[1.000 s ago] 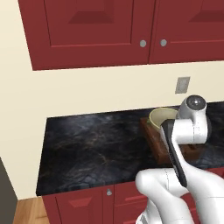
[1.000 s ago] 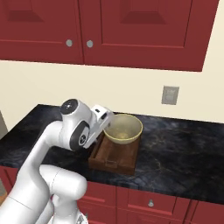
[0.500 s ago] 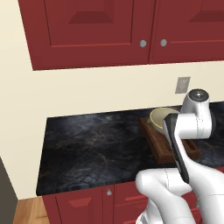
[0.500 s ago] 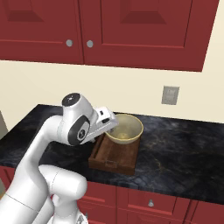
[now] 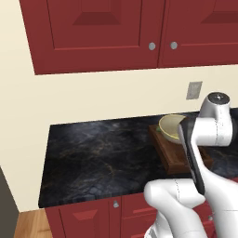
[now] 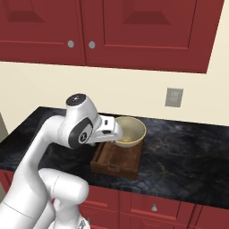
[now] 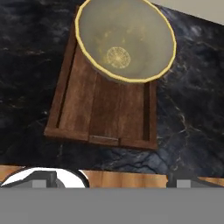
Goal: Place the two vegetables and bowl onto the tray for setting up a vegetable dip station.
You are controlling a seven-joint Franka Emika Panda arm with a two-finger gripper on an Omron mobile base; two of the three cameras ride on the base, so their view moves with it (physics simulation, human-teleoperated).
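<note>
The cream bowl [image 7: 126,38] sits on the far end of the dark brown wooden tray [image 7: 107,116], its rim reaching past the tray's end. My gripper [image 7: 116,181] hangs above the tray's near end and the counter's front edge. It is open wide with nothing between its fingers. From the base cameras, the bowl [image 5: 172,128] [image 6: 130,130] rests on the tray [image 5: 175,160] [image 6: 117,162] just beyond my white hand [image 6: 108,127]. The two vegetables are out of view.
The tray stands on a black marble counter [image 5: 102,155] with red drawers below and red wall cabinets [image 5: 102,28] above. A wall outlet [image 6: 174,97] is behind the tray. The counter ends at the left [image 5: 46,186].
My hand has risen a little and drawn back from the bowl. The bowl and the tray have stayed put, and the gripper has stayed open.
</note>
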